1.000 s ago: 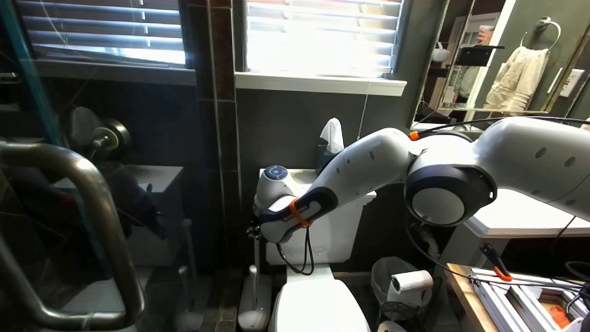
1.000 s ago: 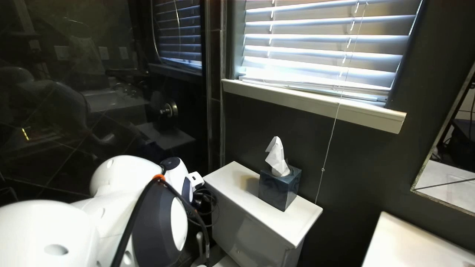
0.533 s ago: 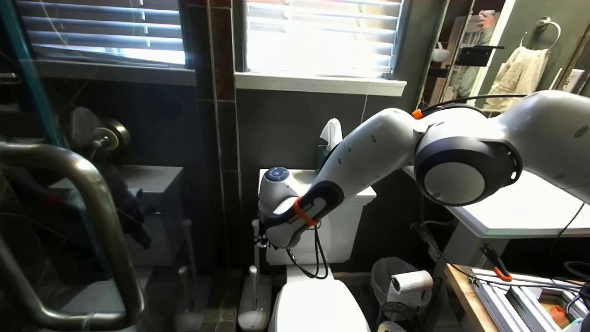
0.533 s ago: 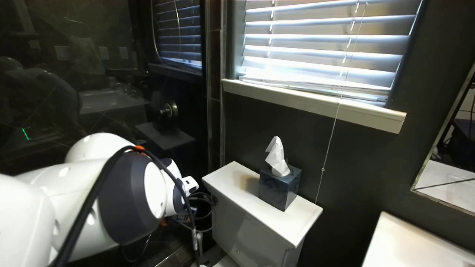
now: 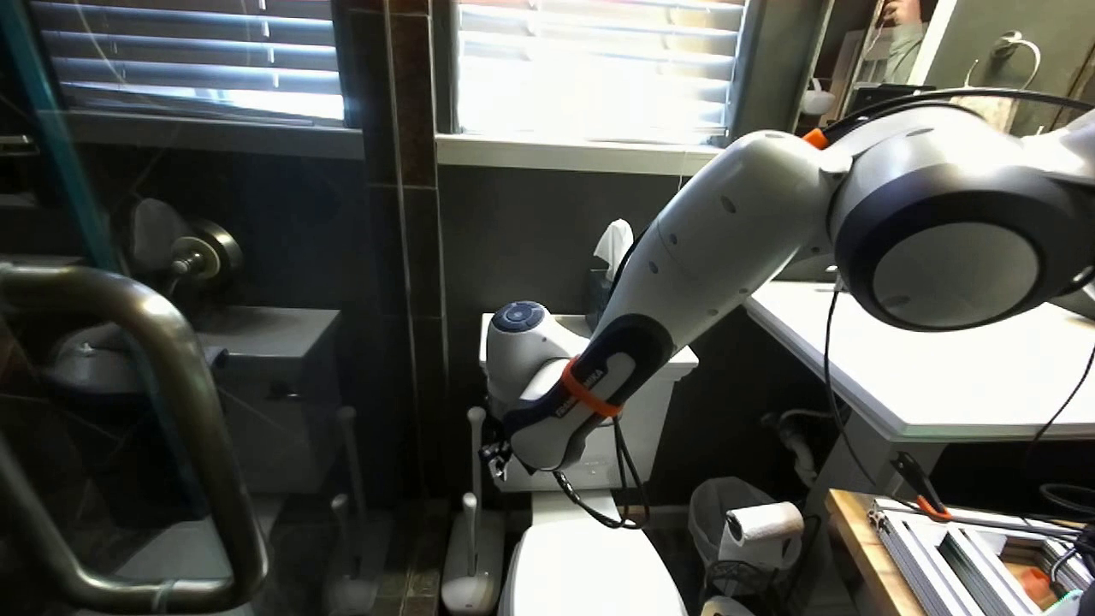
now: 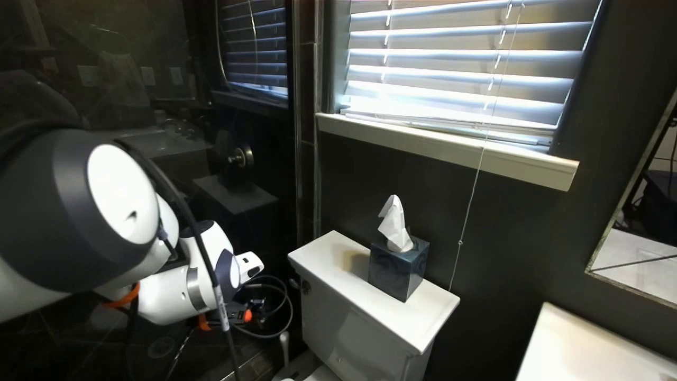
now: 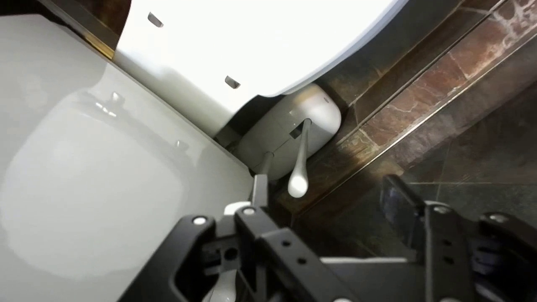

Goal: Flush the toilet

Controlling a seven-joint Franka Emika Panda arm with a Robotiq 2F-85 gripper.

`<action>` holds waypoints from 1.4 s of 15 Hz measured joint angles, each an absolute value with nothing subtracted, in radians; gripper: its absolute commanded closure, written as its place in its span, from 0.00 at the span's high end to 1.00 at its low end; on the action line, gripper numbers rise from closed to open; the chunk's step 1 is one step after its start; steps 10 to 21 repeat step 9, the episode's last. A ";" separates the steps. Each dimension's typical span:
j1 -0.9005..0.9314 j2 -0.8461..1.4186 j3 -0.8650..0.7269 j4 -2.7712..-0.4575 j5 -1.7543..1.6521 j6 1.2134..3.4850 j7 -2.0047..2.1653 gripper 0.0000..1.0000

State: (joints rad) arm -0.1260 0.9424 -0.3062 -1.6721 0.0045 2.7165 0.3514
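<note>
The white toilet (image 5: 590,569) stands under the window; its boxy tank shows in both exterior views (image 6: 344,275). Seen from above in the wrist view, the tank wall (image 7: 92,180) fills the left and the seat lid (image 7: 260,46) the top. A small round metal fitting (image 6: 305,287) sits at the tank's upper corner facing the arm. My gripper (image 7: 325,191) (image 5: 496,462) is beside that corner, open, its fingers wide apart with nothing between them. A pale shiny shape (image 7: 220,289) shows beneath the left finger; I cannot tell whether it touches.
Two white brush handles (image 7: 298,184) rise from a holder beside the bowl, below the jaws. A tissue box (image 6: 396,272) stands on the tank lid. The white counter (image 5: 907,376) lies at the right. A glass door's metal handle (image 5: 192,385) is in the left foreground.
My gripper has drawn away from the tank corner, and its jaws have opened. The arm's elbow has swung up and back, uncovering the fitting in an exterior view. The toilet has not moved.
</note>
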 measured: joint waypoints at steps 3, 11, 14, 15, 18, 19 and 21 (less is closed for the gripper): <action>-0.087 0.823 -0.299 -1.808 0.008 2.717 0.351 1.00; -0.046 0.563 -0.273 -2.074 0.010 2.712 0.340 1.00; -0.046 0.563 -0.273 -2.074 0.010 2.712 0.340 1.00; -0.046 0.563 -0.273 -2.074 0.010 2.712 0.340 1.00; -0.046 0.563 -0.273 -2.074 0.010 2.712 0.340 1.00; -0.046 0.563 -0.273 -2.074 0.010 2.712 0.340 1.00; -0.046 0.563 -0.273 -2.074 0.010 2.712 0.340 1.00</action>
